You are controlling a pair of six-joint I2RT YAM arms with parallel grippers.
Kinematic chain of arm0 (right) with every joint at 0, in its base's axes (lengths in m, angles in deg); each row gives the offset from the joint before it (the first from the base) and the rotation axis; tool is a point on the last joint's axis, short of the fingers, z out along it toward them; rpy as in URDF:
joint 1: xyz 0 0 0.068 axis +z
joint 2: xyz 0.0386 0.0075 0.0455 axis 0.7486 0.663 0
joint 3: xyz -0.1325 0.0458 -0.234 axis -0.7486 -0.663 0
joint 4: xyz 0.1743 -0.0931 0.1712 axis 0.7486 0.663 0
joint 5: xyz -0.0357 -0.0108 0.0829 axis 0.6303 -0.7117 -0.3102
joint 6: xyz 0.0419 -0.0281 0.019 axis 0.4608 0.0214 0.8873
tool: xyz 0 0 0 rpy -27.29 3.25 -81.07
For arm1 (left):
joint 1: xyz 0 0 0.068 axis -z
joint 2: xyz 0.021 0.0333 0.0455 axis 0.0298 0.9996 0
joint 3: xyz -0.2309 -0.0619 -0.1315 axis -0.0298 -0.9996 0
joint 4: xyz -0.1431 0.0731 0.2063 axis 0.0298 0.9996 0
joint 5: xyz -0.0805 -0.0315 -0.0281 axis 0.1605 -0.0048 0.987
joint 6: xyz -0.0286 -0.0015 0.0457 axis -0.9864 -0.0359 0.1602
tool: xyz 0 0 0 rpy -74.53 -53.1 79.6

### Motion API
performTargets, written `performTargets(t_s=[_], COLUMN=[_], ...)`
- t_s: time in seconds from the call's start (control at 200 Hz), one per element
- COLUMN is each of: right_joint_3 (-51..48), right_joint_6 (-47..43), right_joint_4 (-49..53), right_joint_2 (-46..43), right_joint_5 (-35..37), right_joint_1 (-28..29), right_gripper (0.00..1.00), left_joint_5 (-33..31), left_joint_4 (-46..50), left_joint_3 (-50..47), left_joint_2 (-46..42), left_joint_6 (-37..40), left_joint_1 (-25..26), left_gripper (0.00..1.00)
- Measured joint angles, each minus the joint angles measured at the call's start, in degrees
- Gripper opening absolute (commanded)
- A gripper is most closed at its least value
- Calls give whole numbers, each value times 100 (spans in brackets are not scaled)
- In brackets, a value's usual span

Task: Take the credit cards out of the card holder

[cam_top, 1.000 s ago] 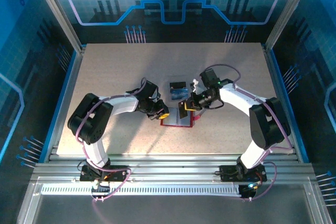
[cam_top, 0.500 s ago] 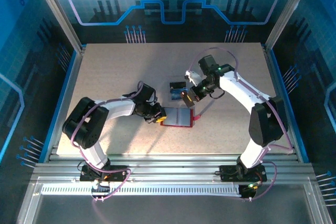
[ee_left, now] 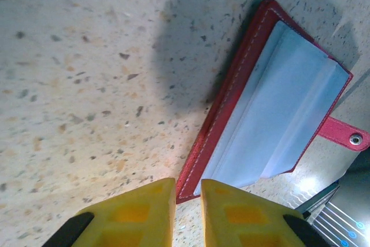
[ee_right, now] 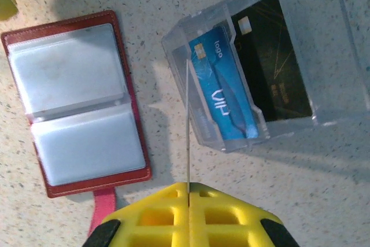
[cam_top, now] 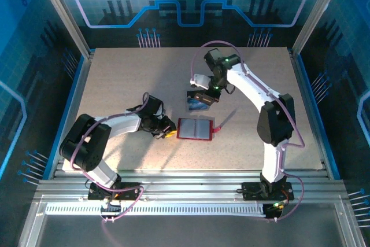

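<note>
holder open and bare, cards over at the clear box

we see the card holder (cam_top: 195,129) lying open and flat on the speckled table (cam_top: 127,73), near the middle, between the two arms. both its grey pockets look bare, and its red strap tab (ee_right: 104,209) sticks out from one edge. just beyond it, farther from the arm bases, sits a clear box (ee_right: 341,44). inside it a blue card (ee_right: 222,91) and a dark card (ee_right: 272,67) lie flat, side by side.

the right gripper (ee_right: 188,192) hangs above the box. its yellow fingers are pressed together on a thin card (ee_right: 188,120), which we see edge-on as a fine line over the side of the box nearest the holder. we cannot tell its colour.

the left gripper (ee_left: 188,201) sits low at the holder's left side, its fingers parted by a narrow slit with nothing between them. one corner of the holder lies right at the mouth of that slit. we cannot tell whether it touches the fingers.
</note>
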Motion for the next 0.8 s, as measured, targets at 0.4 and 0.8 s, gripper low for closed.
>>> performTargets(t_s=[0.4,0.8], right_joint_3=[1777,3370], right_joint_6=[-807,-1213], right_joint_4=[929,1504], right_joint_2=[1051,2114], right_joint_5=[535,688], right_joint_1=[90,264], right_gripper=[0,0], left_joint_5=[-2,-90], left_joint_4=[90,192], left_joint_3=[-315,-614], left_joint_2=[-352,-675], left_joint_6=[17,7], left_joint_1=[-227,-269], left_gripper=[21,21])
